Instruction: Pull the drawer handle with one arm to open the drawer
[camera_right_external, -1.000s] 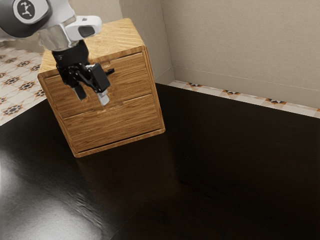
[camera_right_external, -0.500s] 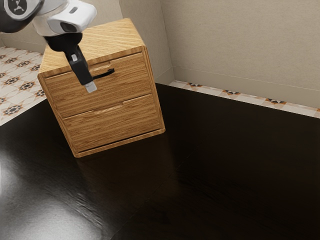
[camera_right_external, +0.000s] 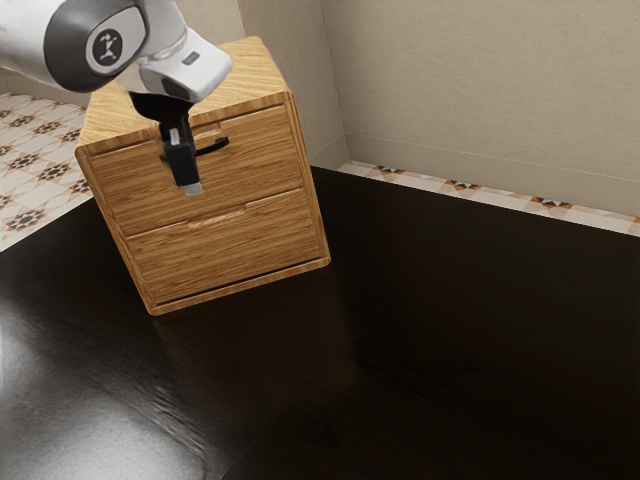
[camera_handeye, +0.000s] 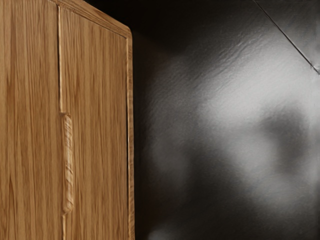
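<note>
A wooden cabinet (camera_right_external: 215, 215) with two drawers stands on the dark table, both drawer fronts flush with its face. The upper drawer (camera_right_external: 250, 150) carries a short black handle (camera_right_external: 212, 146). My black gripper (camera_right_external: 190, 186) hangs in front of that drawer at the end of the handle toward the exterior view's left, pointing down, its tips below the handle. It is seen edge-on, open, with nothing held. In the wrist view the cabinet front (camera_handeye: 95, 150) shows a wooden lip (camera_handeye: 66, 165) of the lower drawer.
The glossy black table (camera_right_external: 430, 340) stretches to the exterior view's right and front of the cabinet. Beige walls (camera_right_external: 480, 80) form a corner behind the cabinet. Patterned floor tiles (camera_right_external: 30, 180) lie beyond the table's edge.
My hand has turned from face-on with spread fingers to edge-on, rose, then came down and toward the exterior view's right, up to the black handle. The drawers have not moved.
</note>
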